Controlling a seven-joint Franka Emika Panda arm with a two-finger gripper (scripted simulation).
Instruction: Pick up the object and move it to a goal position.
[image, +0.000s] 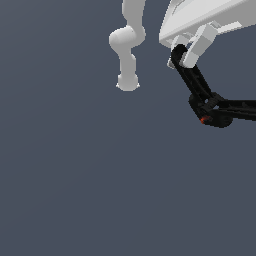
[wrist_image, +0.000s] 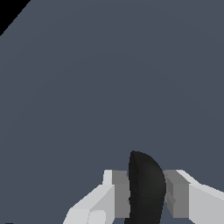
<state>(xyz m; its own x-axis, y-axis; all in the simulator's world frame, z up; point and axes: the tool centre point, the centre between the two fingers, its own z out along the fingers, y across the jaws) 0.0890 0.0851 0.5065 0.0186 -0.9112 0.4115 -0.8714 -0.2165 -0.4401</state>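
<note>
Gripping one thin handle of the black spring clamp (image: 207, 102), the hand (image: 184, 54) is seen at the upper right of the exterior view, its pale fingers (image: 200, 45) closed on the handle's upper end. From that held end the handle runs down and toward the exterior view's right to the rounded jaw end, where a small red-orange dot (image: 203, 120) is visible. The second handle is stretched out from the jaw end toward the right edge of the exterior view, so that a wide V is formed — one leg clamped, the other free. The clamp appears to be held clear of the dark grey bench (image: 100, 190), though no shadow or contact line is shown by which its height could be judged.

In the wrist view the clamp (wrist_image: 146, 188) is seen end-on as a dark rounded shape pressed between the two grey pads (wrist_image: 120, 192) of the hand (wrist_image: 146, 194), with both pads touching it — nothing else of the clamp is visible there. The white links of the arm (image: 127, 50) are seen farther back in the exterior view, well apart from the clamp.
</note>
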